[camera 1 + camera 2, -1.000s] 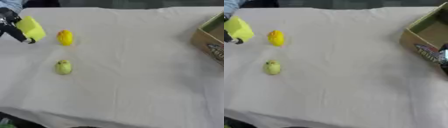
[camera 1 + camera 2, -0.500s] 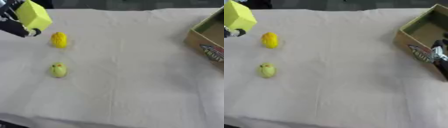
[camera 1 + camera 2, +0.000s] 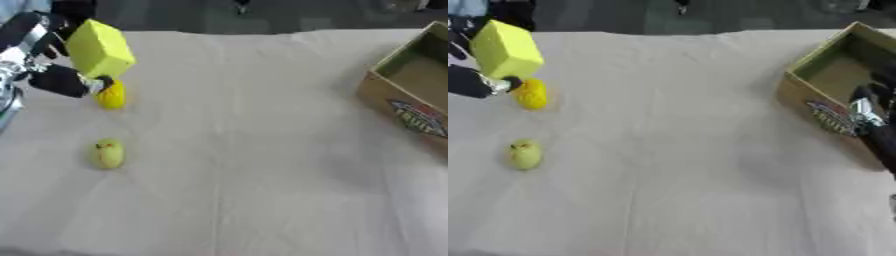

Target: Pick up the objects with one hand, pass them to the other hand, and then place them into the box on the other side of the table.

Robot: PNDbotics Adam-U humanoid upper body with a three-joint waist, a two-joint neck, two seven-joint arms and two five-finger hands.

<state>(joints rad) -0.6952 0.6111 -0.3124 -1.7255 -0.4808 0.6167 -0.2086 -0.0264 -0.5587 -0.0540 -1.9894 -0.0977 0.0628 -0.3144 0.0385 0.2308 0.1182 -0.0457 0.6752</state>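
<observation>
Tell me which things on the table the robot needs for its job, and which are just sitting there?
For the job:
- yellow block, held up in the left hand
- yellow fruit on the cloth
- green fruit on the cloth
- cardboard box on the right
- right hand, by the box

Just there:
- white tablecloth
</observation>
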